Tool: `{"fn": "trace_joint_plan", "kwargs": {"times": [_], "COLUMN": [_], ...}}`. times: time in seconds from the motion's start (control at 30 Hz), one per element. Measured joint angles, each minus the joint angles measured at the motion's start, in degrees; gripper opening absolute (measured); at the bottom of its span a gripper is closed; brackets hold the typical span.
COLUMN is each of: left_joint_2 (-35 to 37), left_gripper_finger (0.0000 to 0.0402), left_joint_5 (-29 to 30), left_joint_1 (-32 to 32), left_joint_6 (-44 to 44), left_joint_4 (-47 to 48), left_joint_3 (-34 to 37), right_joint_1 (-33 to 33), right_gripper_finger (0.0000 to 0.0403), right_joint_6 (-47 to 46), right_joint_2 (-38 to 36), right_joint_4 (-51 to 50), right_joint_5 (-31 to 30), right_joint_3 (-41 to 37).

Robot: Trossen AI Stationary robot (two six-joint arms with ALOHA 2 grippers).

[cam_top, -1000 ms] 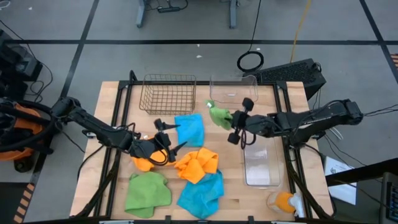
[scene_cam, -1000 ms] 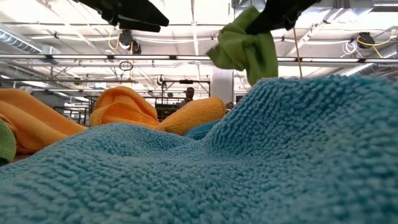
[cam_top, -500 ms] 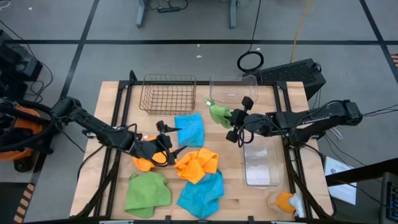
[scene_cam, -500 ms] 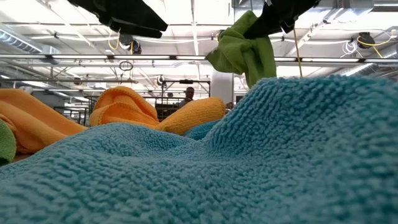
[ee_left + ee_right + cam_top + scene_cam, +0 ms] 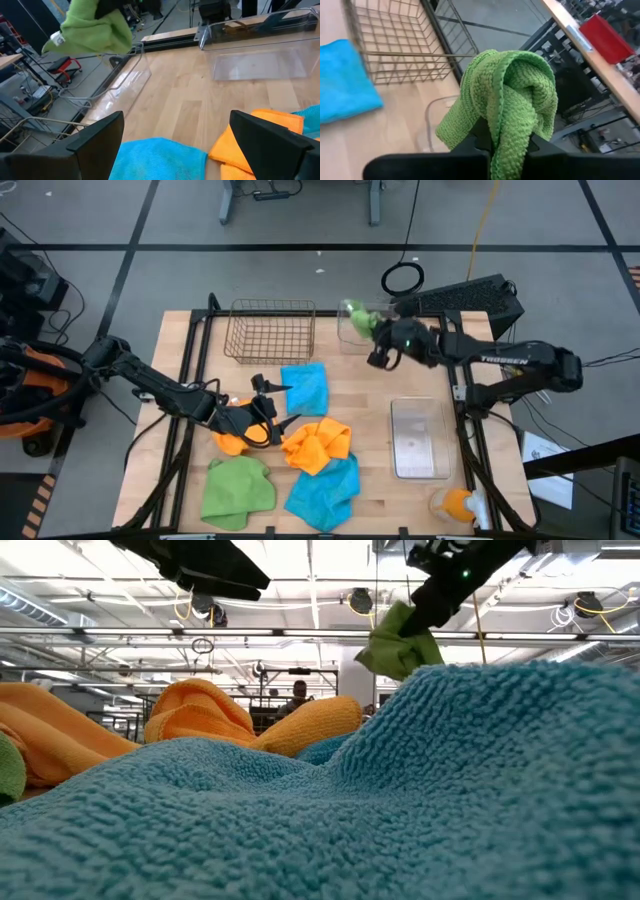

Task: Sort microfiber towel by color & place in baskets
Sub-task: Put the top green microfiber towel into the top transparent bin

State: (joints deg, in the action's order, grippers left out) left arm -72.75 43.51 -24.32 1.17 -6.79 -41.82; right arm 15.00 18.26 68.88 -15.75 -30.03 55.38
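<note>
My right gripper [image 5: 375, 345] is clamped on a green towel [image 5: 356, 315], held above the far clear bin [image 5: 400, 310] — ready to drop it in. My left gripper [image 5: 268, 408] — spread wide — waits nearer me, well apart.

High view: straight down over the whole table [image 5: 180, 330], both arms in frame; floor and cables around the edges. Low view: at tabletop height, pressed right up against a blue towel [image 5: 400, 800] that fills the lower frame; level gaze past orange towels [image 5: 200, 710] into the room and ceiling lights. Left wrist view: close above the wood, forward between its own dark fingers [image 5: 95, 135] toward a clear bin [image 5: 260, 45]. Right wrist view: very near a bunched green towel [image 5: 515, 95], wire basket [image 5: 400, 40] beyond. Shared by all four: that green towel; also seen from above [image 5: 357, 316].
</note>
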Motion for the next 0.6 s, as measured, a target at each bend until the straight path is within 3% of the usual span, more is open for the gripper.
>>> {"fn": "trace_joint_plan", "kwargs": {"times": [0.3,0.6], "left_joint_2": [-0.1,-1.5], "left_gripper_finger": [0.0370,0.0370], "left_joint_5": [0.0,0.0], "left_joint_1": [0.6,1.5], "left_joint_6": [0.0,0.0], "left_joint_4": [0.0,-0.4], "left_joint_3": [0.0,0.0], "right_joint_1": [9.2,9.6], "right_gripper_finger": [0.0013,0.0013], "right_joint_6": [2.2,-0.4], "right_joint_2": [0.0,0.5], "right_joint_4": [-0.4,9.2], "right_joint_5": [13.1,25.5], "right_joint_3": [1.7,1.7]}}
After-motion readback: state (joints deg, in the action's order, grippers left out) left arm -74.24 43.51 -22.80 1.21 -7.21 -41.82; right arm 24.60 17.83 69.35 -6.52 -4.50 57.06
